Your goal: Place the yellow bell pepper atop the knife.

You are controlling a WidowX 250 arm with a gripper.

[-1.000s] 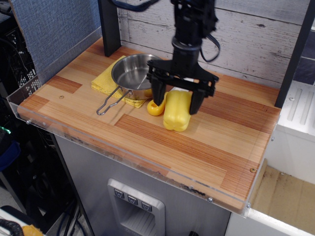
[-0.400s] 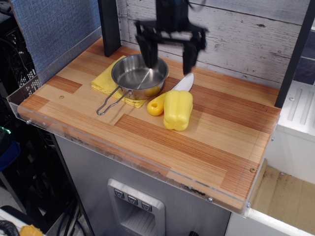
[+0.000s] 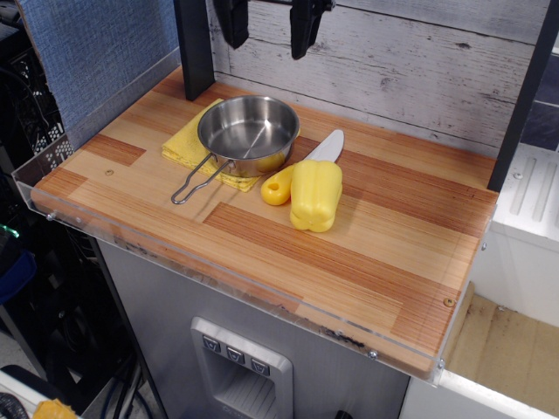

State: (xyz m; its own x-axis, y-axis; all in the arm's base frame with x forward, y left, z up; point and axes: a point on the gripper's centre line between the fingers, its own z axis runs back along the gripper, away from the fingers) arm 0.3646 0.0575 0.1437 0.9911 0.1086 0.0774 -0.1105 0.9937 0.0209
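Observation:
The pale-yellow bell pepper (image 3: 315,195) lies on the wooden table across the middle of the knife. The knife's silvery blade (image 3: 325,147) sticks out behind the pepper and its yellow handle (image 3: 278,187) with the hole shows at the pepper's left. My gripper (image 3: 268,28) hangs high at the top edge of the view, well above and behind the steel pot, open with nothing between its two dark fingers (image 3: 231,22).
A steel pot (image 3: 248,131) with a wire handle (image 3: 196,181) rests on a flat yellow cloth (image 3: 186,143) left of the knife. A dark post (image 3: 194,48) stands at the back left. A clear acrylic rim (image 3: 201,253) lines the table's front edge.
My gripper let go of the pepper, then rose and moved back and left, from around the pepper to the top of the view. The pepper stays on the knife.

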